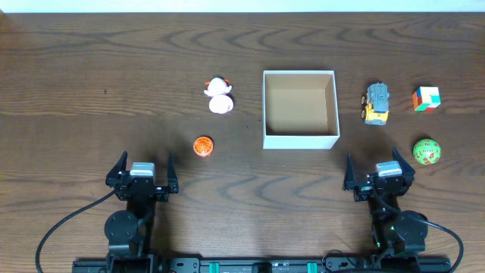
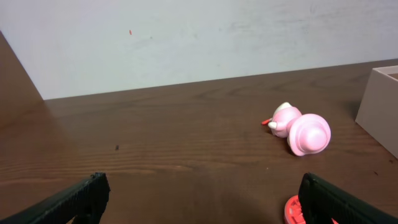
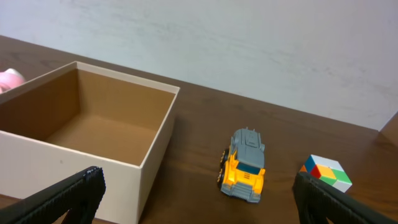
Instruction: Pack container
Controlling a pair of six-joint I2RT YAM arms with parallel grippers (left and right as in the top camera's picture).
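The container (image 1: pixel 300 140) is a square open box with white walls and a brown inside, standing empty at the table's middle; it also shows in the right wrist view (image 3: pixel 155 140). Left of it lie a pink-and-white toy figure (image 1: pixel 220 96) (image 2: pixel 298 127) and an orange spoked disc. To its right sit a yellow-and-grey toy truck (image 1: pixel 376 104) (image 3: pixel 244 165), a multicoloured cube (image 1: pixel 426 98) (image 3: pixel 328 172) and a green ball (image 1: pixel 427 152). My left gripper (image 1: pixel 142 173) (image 2: pixel 202 193) and right gripper (image 1: pixel 379 173) (image 3: pixel 199 190) stand open near the front edge, holding nothing.
Dark wood table (image 1: pixel 91 76) with a pale wall behind it. The arm bases and cables sit along the front edge.
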